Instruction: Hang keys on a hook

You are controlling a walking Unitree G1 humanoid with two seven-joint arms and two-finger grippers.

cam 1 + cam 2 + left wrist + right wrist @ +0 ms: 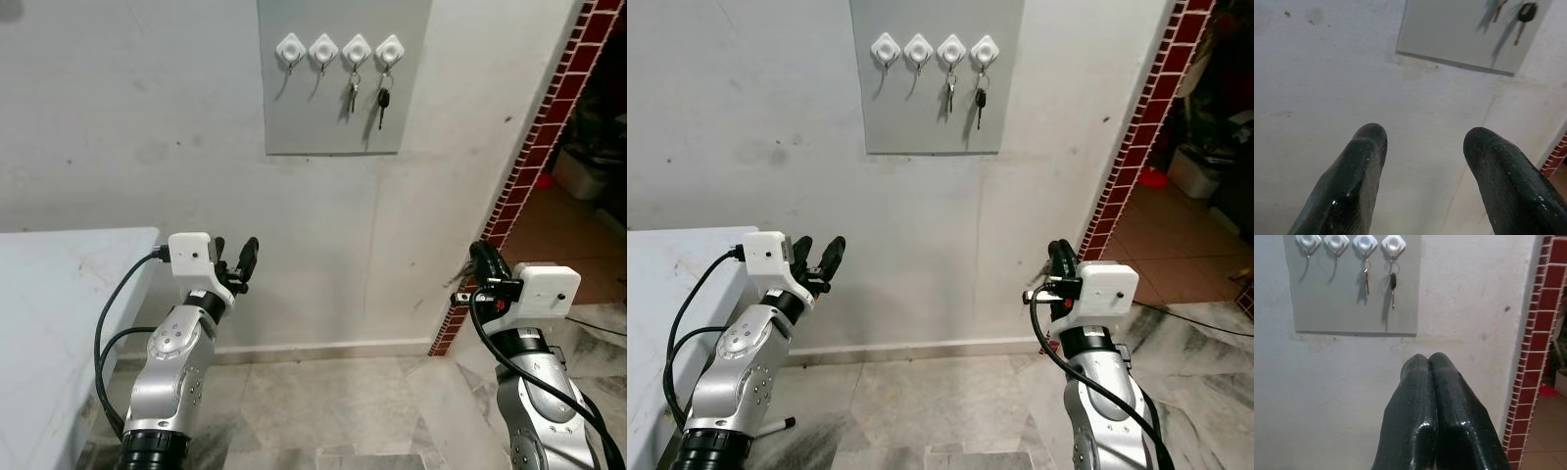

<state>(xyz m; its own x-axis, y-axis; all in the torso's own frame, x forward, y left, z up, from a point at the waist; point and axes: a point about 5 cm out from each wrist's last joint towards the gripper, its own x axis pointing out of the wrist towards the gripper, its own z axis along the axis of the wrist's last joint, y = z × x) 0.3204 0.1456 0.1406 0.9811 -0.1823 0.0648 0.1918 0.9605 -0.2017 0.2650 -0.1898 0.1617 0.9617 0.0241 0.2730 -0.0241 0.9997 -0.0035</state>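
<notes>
A grey board on the wall carries a row of white hooks. A silver key hangs from the third hook and a black-headed key from the fourth; the two hooks on the left are bare. My left gripper is raised below and left of the board, open, with nothing between its fingers. My right gripper is held up low at the right, away from the board. It is shut, with its fingers pressed together and holding a key. Both keys on the hooks hang above them in the right wrist view.
A white table stands at my left against the wall. A doorway edged with red bricks opens at the right onto a tiled room with a white container. Grey marble floor lies below.
</notes>
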